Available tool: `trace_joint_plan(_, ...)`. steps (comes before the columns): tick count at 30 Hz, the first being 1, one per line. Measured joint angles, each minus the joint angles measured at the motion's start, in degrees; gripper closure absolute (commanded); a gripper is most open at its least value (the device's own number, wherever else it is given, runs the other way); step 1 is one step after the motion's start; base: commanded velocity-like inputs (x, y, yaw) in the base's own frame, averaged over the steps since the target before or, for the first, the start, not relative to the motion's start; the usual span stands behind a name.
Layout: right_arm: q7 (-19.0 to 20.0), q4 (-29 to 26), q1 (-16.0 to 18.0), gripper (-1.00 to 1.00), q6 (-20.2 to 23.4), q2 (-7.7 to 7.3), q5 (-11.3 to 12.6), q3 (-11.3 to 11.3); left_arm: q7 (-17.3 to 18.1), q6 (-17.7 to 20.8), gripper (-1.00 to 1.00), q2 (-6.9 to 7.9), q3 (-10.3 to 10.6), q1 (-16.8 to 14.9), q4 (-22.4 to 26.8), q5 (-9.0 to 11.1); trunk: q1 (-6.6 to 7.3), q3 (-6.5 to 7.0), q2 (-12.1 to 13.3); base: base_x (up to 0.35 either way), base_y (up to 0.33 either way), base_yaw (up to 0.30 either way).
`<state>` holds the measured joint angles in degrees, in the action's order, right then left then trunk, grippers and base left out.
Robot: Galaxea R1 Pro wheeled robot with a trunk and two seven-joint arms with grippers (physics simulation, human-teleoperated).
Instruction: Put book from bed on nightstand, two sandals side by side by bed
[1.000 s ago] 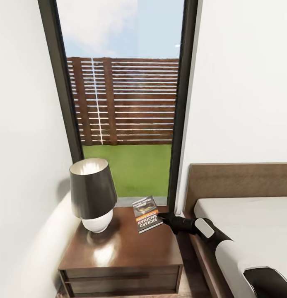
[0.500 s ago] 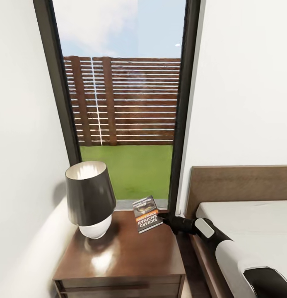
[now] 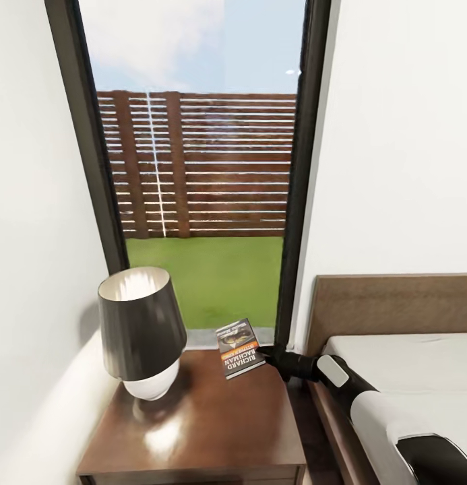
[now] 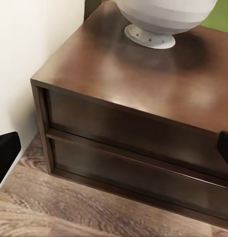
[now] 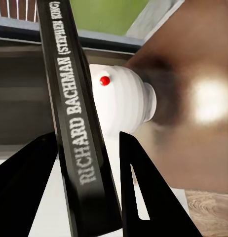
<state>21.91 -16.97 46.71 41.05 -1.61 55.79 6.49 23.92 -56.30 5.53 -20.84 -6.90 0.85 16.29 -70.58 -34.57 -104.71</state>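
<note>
Book (image 3: 240,348) sits pinched in the right gripper (image 3: 265,353), tilted over the nightstand (image 3: 213,417) near the lamp (image 3: 139,333). The left gripper's open and empty.

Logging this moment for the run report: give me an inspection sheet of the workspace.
Surface: nightstand, glossy dark wood top.
Job's things: book over the nightstand's back right corner, tilted; bed at the right; sandals: nothing seen.
Clutter: lamp on the nightstand's left.
Grippers: right gripper shut on the book's edge; left gripper open, facing the nightstand's front.
Cables: nothing seen.
Surroundings: tall window, fence, grass, white walls.
</note>
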Motion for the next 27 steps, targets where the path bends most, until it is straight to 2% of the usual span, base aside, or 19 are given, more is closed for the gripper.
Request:
trace_joint_plan(13,0.0,0.0,0.0,1.00,0.0,0.00,0.0,0.0,0.0,0.0,-1.00,0.00,0.0,0.0,0.0,0.0,0.00,0.00,0.0,0.133,0.000,0.000)
trace_joint_plan(27,-0.1,0.1,0.0,1.00,0.0,0.01,-0.1,0.1,0.0,-0.1,-1.00,0.06,0.0,0.0,0.0,0.0,-0.01,0.00,0.0,0.014,0.000,0.000)
